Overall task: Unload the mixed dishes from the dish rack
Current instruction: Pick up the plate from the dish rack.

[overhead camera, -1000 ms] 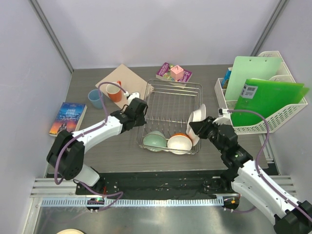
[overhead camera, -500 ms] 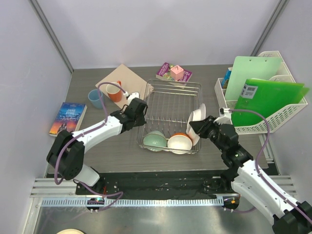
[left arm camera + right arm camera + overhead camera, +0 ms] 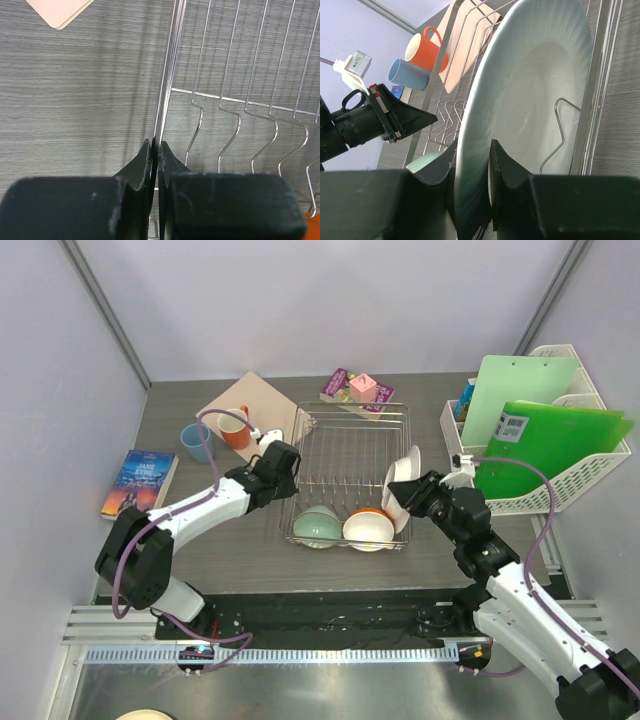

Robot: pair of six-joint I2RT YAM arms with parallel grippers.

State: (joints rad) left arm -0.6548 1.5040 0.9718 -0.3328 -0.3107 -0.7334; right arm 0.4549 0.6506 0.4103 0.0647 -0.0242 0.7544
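Note:
The silver wire dish rack (image 3: 347, 458) stands mid-table. My left gripper (image 3: 292, 473) is shut on its left rim wire (image 3: 167, 75), the pads (image 3: 155, 144) pinching the wire. In the rack's right end a large white plate (image 3: 404, 473) stands on edge, and my right gripper (image 3: 406, 502) is shut on its rim (image 3: 472, 150). The pale green bowl (image 3: 318, 527) and the cream bowl with orange outside (image 3: 368, 531) lie in the rack's near end. The orange-red mug (image 3: 236, 427) and the light-blue cup (image 3: 195, 442) stand on the table left of the rack.
A beige paper folder (image 3: 252, 400) lies by the mug. A book (image 3: 138, 482) lies at far left. Behind the rack, a purple book carries a pink cube (image 3: 362, 388). A white plastic file basket (image 3: 560, 480) with green folders stands at the right.
My right gripper has moved slightly up and away with the plate, lifting it a little. The rack has shifted a bit toward the back. The left gripper keeps its hold.

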